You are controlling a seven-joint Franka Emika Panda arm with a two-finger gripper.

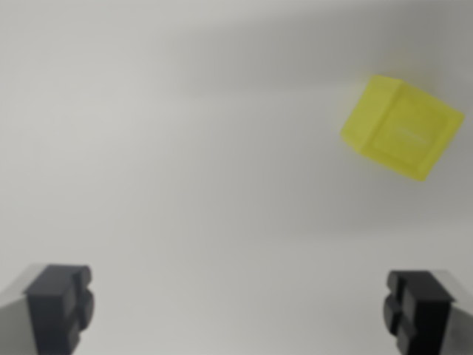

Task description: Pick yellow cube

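Gripper [240, 310] is hanging over the pale surface [185, 170], jaws spread wide, nothing between them. Yellow cube [403, 127] is sitting toward the wrist view's upper right, turned at an angle, well apart from both dark fingertips [59, 303]. Picture is blurring slightly.

- A yellow cube [403, 127], slightly blurred, rests turned at an angle.
- It lies beyond the hand [240, 310], toward the wrist view's right.
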